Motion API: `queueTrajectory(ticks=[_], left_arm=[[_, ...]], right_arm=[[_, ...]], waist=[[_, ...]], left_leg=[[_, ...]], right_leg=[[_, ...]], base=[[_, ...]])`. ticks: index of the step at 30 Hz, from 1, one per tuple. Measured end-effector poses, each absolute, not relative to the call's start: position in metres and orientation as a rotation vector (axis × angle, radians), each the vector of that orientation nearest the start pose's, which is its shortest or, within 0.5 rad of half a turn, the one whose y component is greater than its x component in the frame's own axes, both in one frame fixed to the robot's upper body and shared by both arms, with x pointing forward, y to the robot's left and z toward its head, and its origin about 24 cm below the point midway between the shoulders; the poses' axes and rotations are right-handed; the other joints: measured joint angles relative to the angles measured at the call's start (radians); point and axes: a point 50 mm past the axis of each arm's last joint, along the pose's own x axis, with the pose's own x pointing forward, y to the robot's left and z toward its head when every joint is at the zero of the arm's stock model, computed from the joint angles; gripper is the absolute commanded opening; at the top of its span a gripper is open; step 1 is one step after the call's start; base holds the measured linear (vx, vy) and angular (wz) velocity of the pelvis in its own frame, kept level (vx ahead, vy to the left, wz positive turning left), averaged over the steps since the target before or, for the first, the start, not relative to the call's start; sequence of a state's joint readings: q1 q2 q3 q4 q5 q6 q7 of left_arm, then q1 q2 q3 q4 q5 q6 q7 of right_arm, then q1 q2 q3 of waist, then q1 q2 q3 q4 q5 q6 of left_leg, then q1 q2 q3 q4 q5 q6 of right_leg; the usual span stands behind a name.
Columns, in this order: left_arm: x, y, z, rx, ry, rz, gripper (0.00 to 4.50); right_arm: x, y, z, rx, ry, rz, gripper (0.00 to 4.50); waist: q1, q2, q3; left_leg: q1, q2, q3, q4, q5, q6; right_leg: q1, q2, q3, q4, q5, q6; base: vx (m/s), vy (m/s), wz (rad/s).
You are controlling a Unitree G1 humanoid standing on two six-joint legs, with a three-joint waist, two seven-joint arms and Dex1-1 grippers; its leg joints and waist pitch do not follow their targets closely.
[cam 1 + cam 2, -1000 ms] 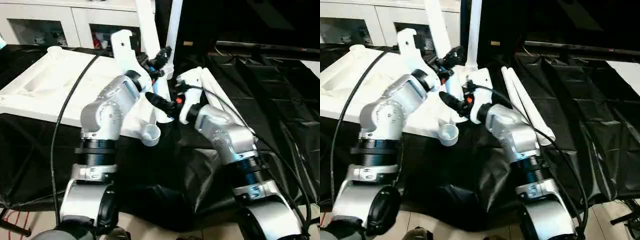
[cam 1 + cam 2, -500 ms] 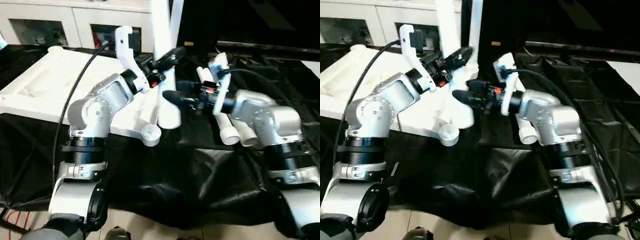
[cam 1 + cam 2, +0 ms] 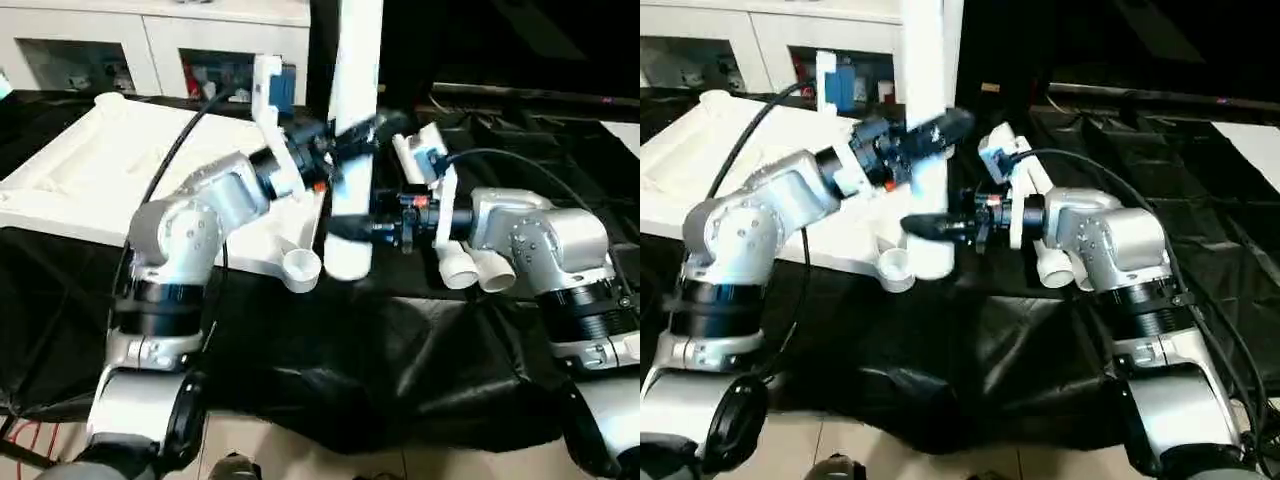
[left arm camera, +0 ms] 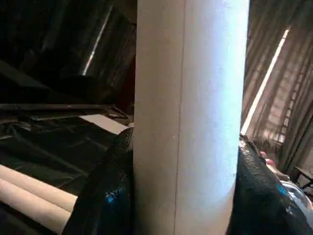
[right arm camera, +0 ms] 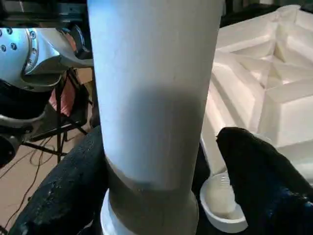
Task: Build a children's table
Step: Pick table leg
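Left eye view has the leg standing upright at frame centre, its top running off the upper edge and its open lower end hanging just right of the corner socket of the tabletop, which lies ribbed side up at the upper left. The left gripper clamps the leg partway up; in the left wrist view its fingers press both sides of the tube. The right gripper sits lower, near the leg's base. In the right wrist view one of its fingers lies against the tube while the other stands clear of it, so that gripper brackets the leg loosely and does not pinch it.

The main risk, as I judge it, is misalignment: the leg's end is beside the socket, not over it, and a push down now would jam it on the socket rim or shove the tabletop across the black cloth. With one firm grip high on a long tube, the leg could also pivot or slip. Two spare legs lie close under the right arm and could be knocked.
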State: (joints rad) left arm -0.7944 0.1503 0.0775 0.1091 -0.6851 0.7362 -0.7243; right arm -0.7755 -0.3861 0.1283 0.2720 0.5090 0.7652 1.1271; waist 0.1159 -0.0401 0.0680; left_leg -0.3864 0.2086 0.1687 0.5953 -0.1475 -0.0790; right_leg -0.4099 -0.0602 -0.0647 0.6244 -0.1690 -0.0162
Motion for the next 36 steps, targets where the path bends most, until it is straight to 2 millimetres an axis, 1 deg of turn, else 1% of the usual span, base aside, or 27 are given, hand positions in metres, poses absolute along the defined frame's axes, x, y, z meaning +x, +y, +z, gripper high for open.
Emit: queueTrajectory(ticks=[8, 10, 12, 13, 14, 15, 17, 18, 19, 25, 33, 34, 36], left_arm=[[0.325, 0.077, 0.213, -0.406, -0.054, -1.226, 1.88], [0.324, 0.075, 0.211, -0.408, -0.047, -1.239, 1.88], [0.324, 0.074, 0.210, -0.407, -0.042, -1.242, 1.88], [0.324, 0.074, 0.210, -0.405, -0.040, -1.244, 1.88], [0.323, 0.074, 0.210, -0.405, -0.039, -1.248, 1.88], [0.323, 0.074, 0.209, -0.404, -0.038, -1.255, 1.88], [0.322, 0.074, 0.209, -0.399, -0.036, -1.256, 1.88], [0.322, 0.074, 0.209, -0.397, -0.035, -1.259, 1.88], [0.322, 0.074, 0.209, -0.394, -0.033, -1.262, 1.88], [0.322, 0.074, 0.208, -0.394, -0.026, -1.264, 1.88], [0.323, 0.075, 0.208, -0.383, -0.028, -1.245, 1.88], [0.323, 0.075, 0.208, -0.383, -0.029, -1.242, 2.23], [0.324, 0.075, 0.208, -0.387, -0.028, -1.234, 2.58]], right_arm=[[0.326, -0.109, 0.160, 0.185, 0.337, 1.393, 3.62], [0.325, -0.109, 0.159, 0.185, 0.340, 1.401, 3.34], [0.323, -0.108, 0.158, 0.191, 0.344, 1.413, 3.24], [0.323, -0.107, 0.157, 0.198, 0.345, 1.417, 3.06], [0.322, -0.106, 0.156, 0.203, 0.347, 1.421, 3.06], [0.322, -0.104, 0.155, 0.208, 0.350, 1.426, 2.85], [0.321, -0.103, 0.155, 0.218, 0.352, 1.439, 2.75], [0.320, -0.102, 0.154, 0.224, 0.358, 1.443, 2.62], [0.320, -0.102, 0.154, 0.226, 0.361, 1.445, 2.62], [0.318, -0.101, 0.154, 0.224, 0.365, 1.454, 2.09], [0.318, -0.100, 0.154, 0.211, 0.359, 1.450, 1.96], [0.319, -0.101, 0.154, 0.211, 0.358, 1.449, 1.95], [0.319, -0.101, 0.153, 0.213, 0.356, 1.443, 1.95]], waist=[[0.001, 0.000, 0.000], [0.002, 0.000, 0.000], [0.001, 0.000, 0.000], [0.001, 0.000, 0.000], [0.001, 0.000, 0.000], [0.001, 0.000, 0.000], [0.001, 0.000, 0.000], [0.001, 0.000, 0.000], [0.001, 0.000, 0.000], [0.002, 0.000, 0.000], [0.002, 0.000, 0.000], [0.002, 0.000, 0.000], [0.002, 0.000, 0.000]], left_leg=[[0.000, 0.000, 0.000, 0.000, 0.000, 0.000], [0.000, 0.000, 0.000, 0.000, 0.000, 0.000], [0.000, 0.000, 0.000, 0.000, 0.000, 0.000], [0.000, 0.000, 0.000, 0.000, 0.000, 0.000], [0.000, 0.000, 0.000, 0.000, 0.000, 0.000], [0.000, 0.000, 0.000, 0.000, 0.000, 0.000], [0.000, 0.000, 0.000, 0.000, 0.000, 0.000], [0.000, 0.000, 0.000, 0.000, 0.000, 0.000], [0.000, 0.000, 0.000, 0.000, 0.000, 0.000], [0.000, 0.000, 0.000, 0.000, 0.000, 0.000], [0.000, 0.000, 0.000, 0.000, 0.000, 0.000], [0.000, 0.000, 0.000, 0.000, 0.000, 0.000], [0.000, 0.000, 0.000, 0.000, 0.000, 0.000]], right_leg=[[0.000, 0.000, 0.000, 0.000, 0.000, 0.000], [0.000, 0.000, 0.000, 0.000, 0.000, 0.000], [0.000, 0.000, 0.000, 0.000, 0.000, 0.000], [0.000, 0.000, 0.000, 0.000, 0.000, 0.000], [0.000, 0.000, 0.000, 0.000, 0.000, 0.000], [0.000, 0.000, 0.000, 0.000, 0.000, 0.000], [0.000, 0.000, 0.000, 0.000, 0.000, 0.000], [0.000, 0.000, 0.000, 0.000, 0.000, 0.000], [0.000, 0.000, 0.000, 0.000, 0.000, 0.000], [0.000, 0.000, 0.000, 0.000, 0.000, 0.000], [0.000, 0.000, 0.000, 0.000, 0.000, 0.000], [0.000, 0.000, 0.000, 0.000, 0.000, 0.000], [0.000, 0.000, 0.000, 0.000, 0.000, 0.000]], base=[[0.000, 0.000, 0.00], [0.000, 0.000, 0.00], [0.000, 0.000, 0.00], [0.000, 0.000, 0.00], [0.000, 0.000, 0.00], [0.000, 0.000, 0.00], [0.000, 0.000, 0.00], [0.000, 0.000, 0.00], [0.000, 0.000, 0.00], [0.000, 0.000, 0.00], [0.000, 0.000, 0.00], [0.000, 0.000, 0.00], [0.000, 0.000, 0.00]])
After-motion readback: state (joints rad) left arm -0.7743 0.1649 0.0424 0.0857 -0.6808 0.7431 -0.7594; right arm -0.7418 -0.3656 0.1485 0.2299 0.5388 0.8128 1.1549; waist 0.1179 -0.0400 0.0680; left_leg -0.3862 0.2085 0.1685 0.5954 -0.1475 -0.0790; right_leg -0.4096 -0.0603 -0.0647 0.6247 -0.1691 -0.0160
